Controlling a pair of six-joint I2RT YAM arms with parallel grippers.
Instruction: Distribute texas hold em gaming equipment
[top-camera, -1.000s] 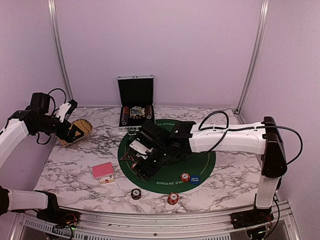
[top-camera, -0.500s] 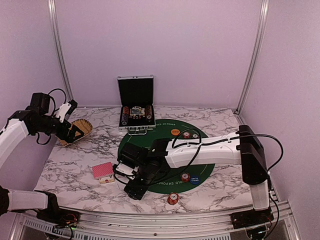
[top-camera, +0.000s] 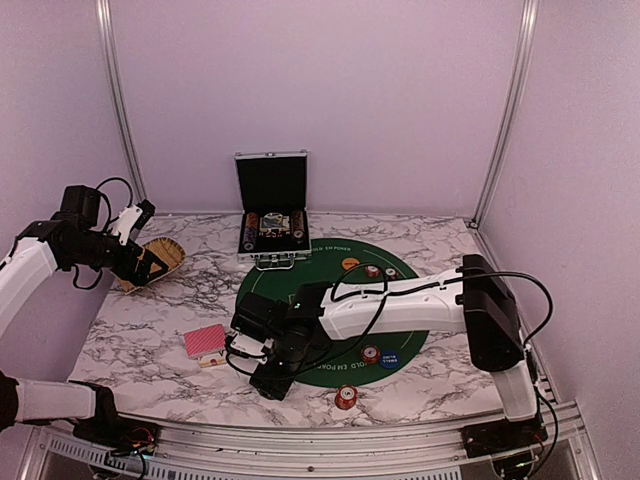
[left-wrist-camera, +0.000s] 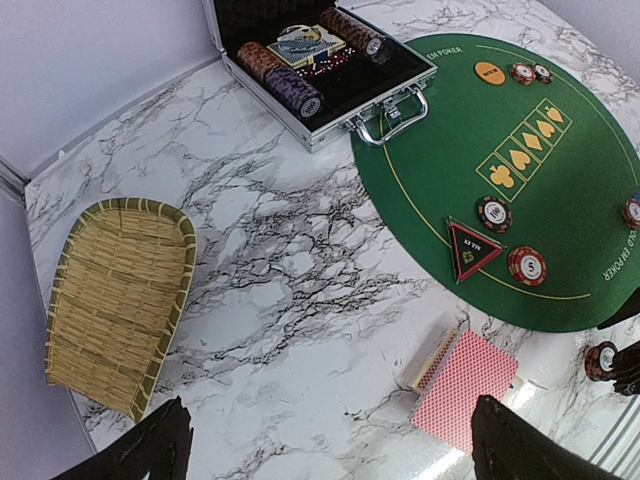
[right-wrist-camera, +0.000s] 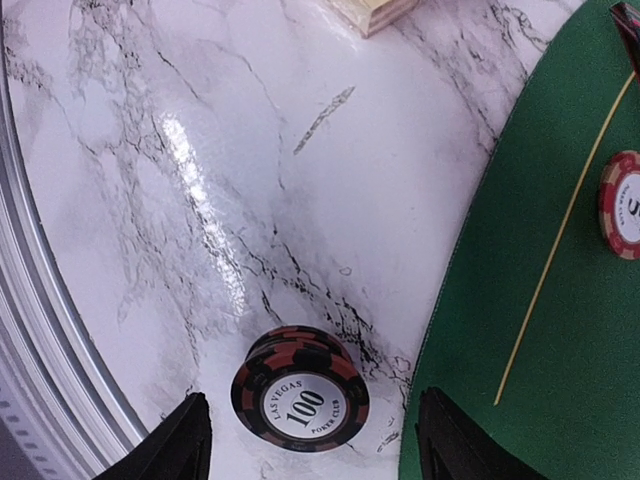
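My right gripper (top-camera: 268, 380) is open and low over the marble, near the front edge left of the green mat. In the right wrist view its fingers (right-wrist-camera: 178, 445) straddle a short stack of black-and-red "100" poker chips (right-wrist-camera: 300, 400). My left gripper (top-camera: 141, 262) is open and empty, high over the far left by the woven tray. The red-backed card deck (top-camera: 205, 342) lies on the marble and shows in the left wrist view (left-wrist-camera: 468, 385). A black triangular marker (left-wrist-camera: 470, 248) and several chips (left-wrist-camera: 527, 265) lie on the mat. An orange disc (top-camera: 350, 264) and a blue disc (top-camera: 389, 358) also lie there.
The open silver-edged case (top-camera: 272, 235) with chip rows stands at the back centre. The woven tan tray (left-wrist-camera: 118, 300) lies at the far left. A red chip (top-camera: 346, 397) lies on the marble near the front rail. The round green mat (top-camera: 400, 320) covers the middle.
My right arm has swung from over the mat to the front left and come down over the black-and-red chip stack. The left arm has not moved.
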